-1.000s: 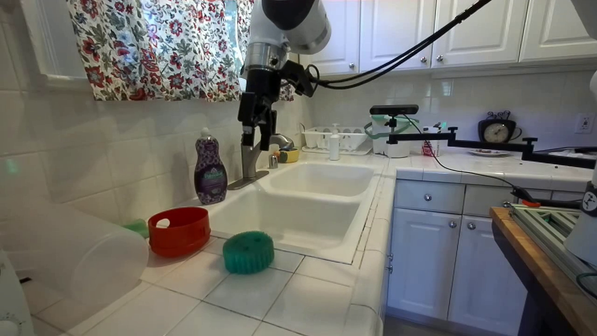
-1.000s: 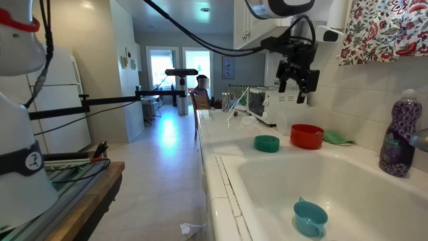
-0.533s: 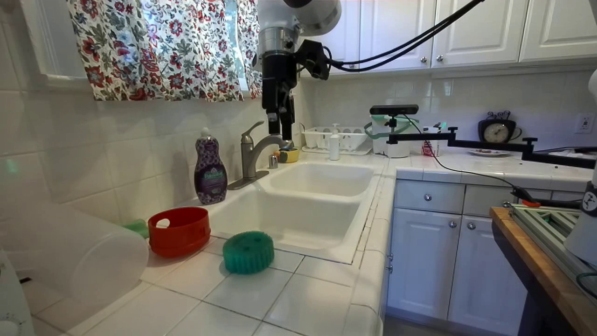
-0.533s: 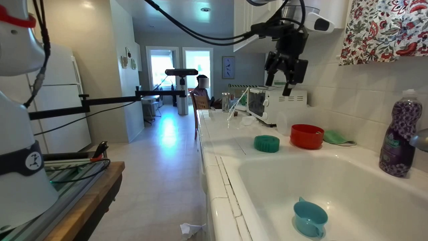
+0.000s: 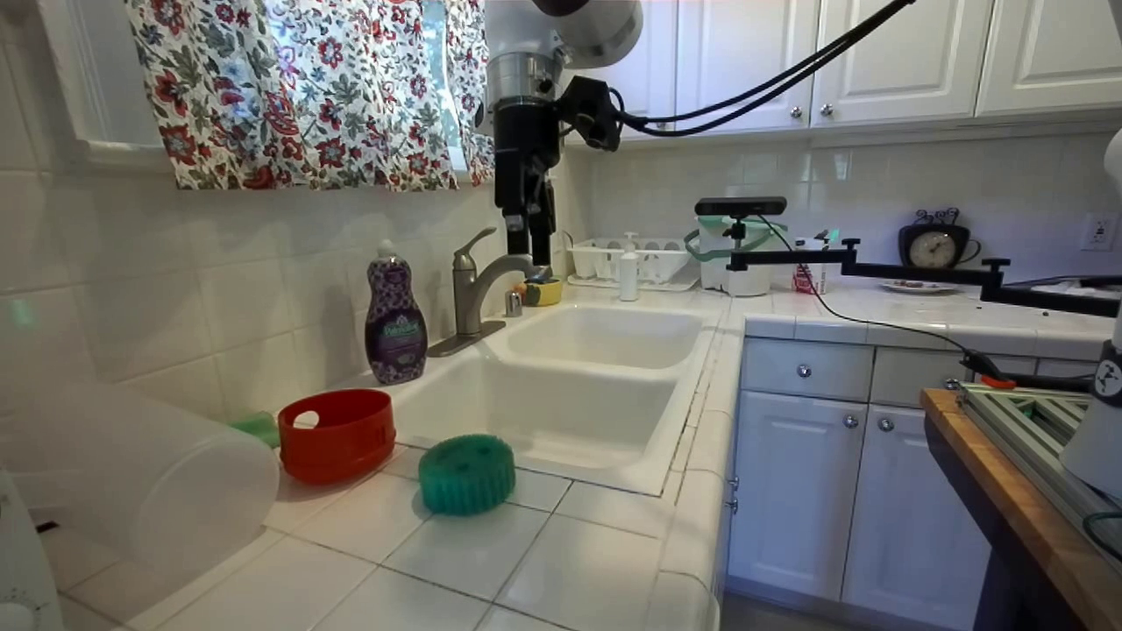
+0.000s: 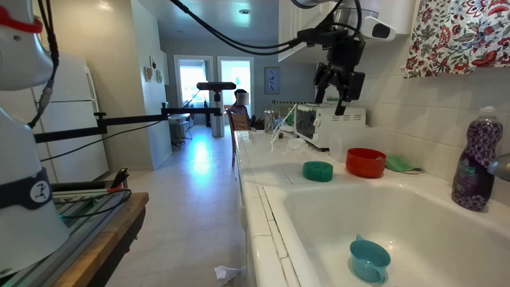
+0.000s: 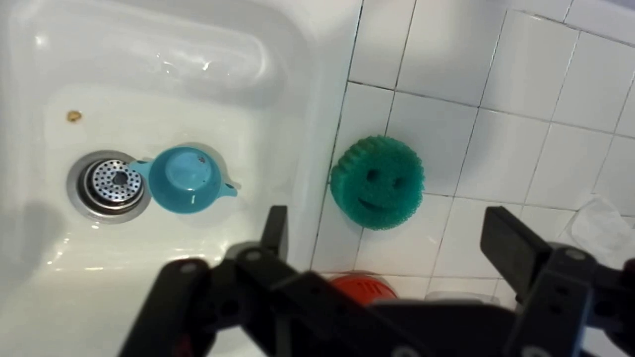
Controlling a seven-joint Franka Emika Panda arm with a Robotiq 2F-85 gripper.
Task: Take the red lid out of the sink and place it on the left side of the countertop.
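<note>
A: Where's the red lid (image 5: 337, 438)?

B: Out on the tiled countertop (image 5: 473, 552), just beside the sink (image 6: 378, 207), open side up; hole in its side shows in an exterior view

A: Neighbours?

B: Green scrubber (image 7: 379, 183) close by at the sink's edge, smiling face up; clear tub (image 5: 188, 491) lying on its side and green cloth (image 6: 402, 164), both just beside the lid; cannot tell whether tub and lid touch

A: And the gripper (image 6: 330, 103)?

B: Up in the air, well above the countertop, pointing down, fingers spread wide; in the wrist view the scrubber shows between them, lower down, and part of the lid is hidden behind the gripper

A: What sits in the sink?

B: Blue cup (image 7: 183, 181), open side up, one handle reaching over the drain (image 7: 110, 186); small brown speck (image 7: 74, 116) near the drain

A: Back of the sink?

B: In an exterior view, purple soap bottle (image 5: 396, 320) upright, between lid and faucet (image 5: 472, 302); floral curtain (image 5: 307, 96) hanging higher up, white dish rack (image 5: 589, 263) beyond the sink's far end
</note>
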